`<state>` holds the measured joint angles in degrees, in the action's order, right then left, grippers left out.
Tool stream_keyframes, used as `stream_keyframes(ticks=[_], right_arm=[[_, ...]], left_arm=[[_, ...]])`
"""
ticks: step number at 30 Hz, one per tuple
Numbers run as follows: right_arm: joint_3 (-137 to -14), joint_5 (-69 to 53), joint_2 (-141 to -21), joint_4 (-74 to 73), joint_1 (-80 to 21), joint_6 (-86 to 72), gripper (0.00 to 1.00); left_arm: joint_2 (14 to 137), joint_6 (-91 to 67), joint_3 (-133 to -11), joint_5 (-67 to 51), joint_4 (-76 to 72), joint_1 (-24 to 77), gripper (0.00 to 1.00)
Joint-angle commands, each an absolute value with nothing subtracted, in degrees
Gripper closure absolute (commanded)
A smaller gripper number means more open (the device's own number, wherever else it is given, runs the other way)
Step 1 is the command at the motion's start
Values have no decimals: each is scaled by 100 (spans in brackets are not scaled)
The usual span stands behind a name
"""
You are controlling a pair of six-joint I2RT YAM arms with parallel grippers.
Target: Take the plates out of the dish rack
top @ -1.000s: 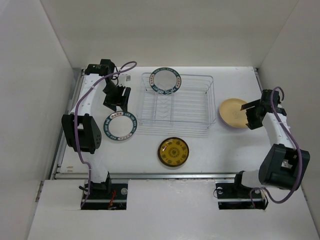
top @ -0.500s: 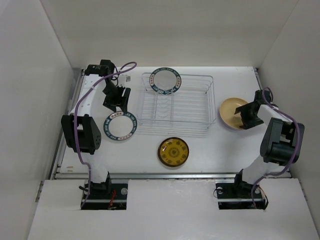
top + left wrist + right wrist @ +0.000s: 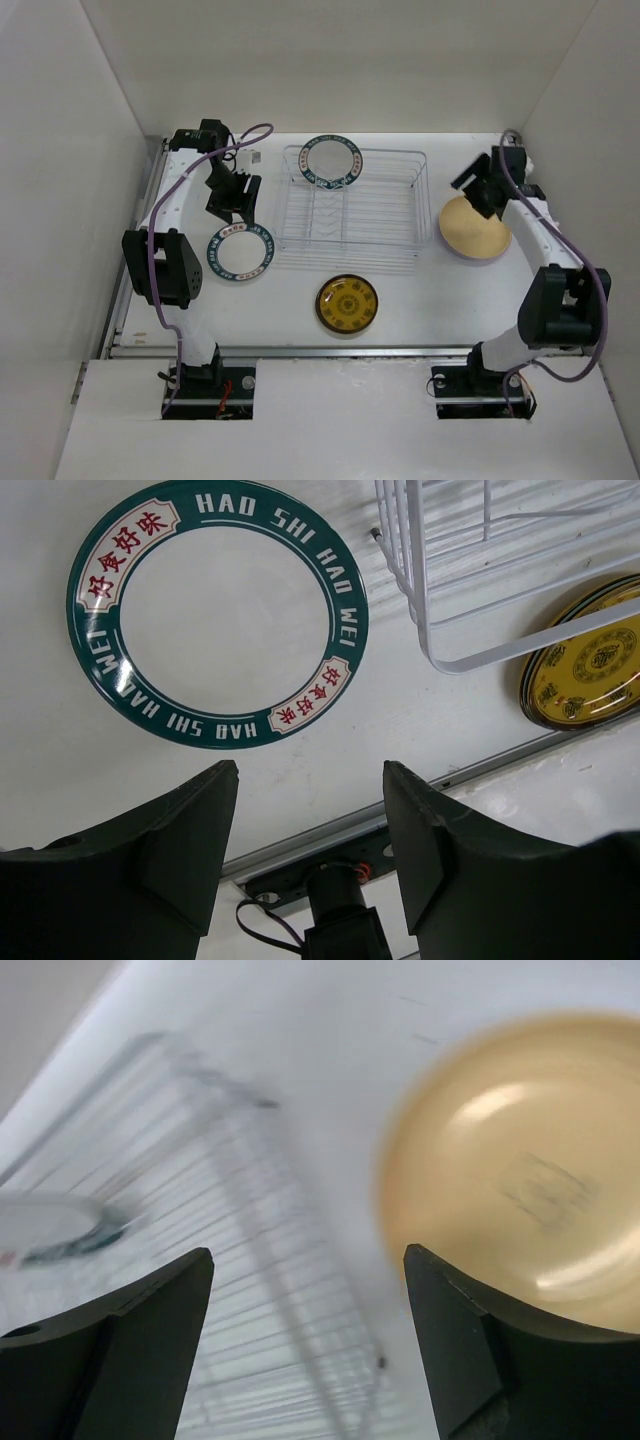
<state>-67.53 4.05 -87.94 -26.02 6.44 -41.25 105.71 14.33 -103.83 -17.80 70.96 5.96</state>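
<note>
My left gripper [image 3: 310,780] hangs released above a teal-rimmed plate [image 3: 215,610] on the desk [image 3: 420,300]; my right gripper [image 3: 308,1260], also released, near a tan plate [image 3: 520,1160].

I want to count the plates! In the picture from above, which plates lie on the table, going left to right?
Teal-rim plate → brown and yellow plate → tan plate.
</note>
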Motion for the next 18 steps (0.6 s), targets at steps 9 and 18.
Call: stream_keyframes(ticks=[9, 18], right_arm=[[-10474, -642, -10729, -1722, -1817, -361, 0], [-11829, -1125, -12330, -932, -2127, -89, 18]], left_arm=[[10415, 1397, -10573, -1513, 7154, 589, 43], [10564, 1397, -10459, -1266, 7216, 589, 43]])
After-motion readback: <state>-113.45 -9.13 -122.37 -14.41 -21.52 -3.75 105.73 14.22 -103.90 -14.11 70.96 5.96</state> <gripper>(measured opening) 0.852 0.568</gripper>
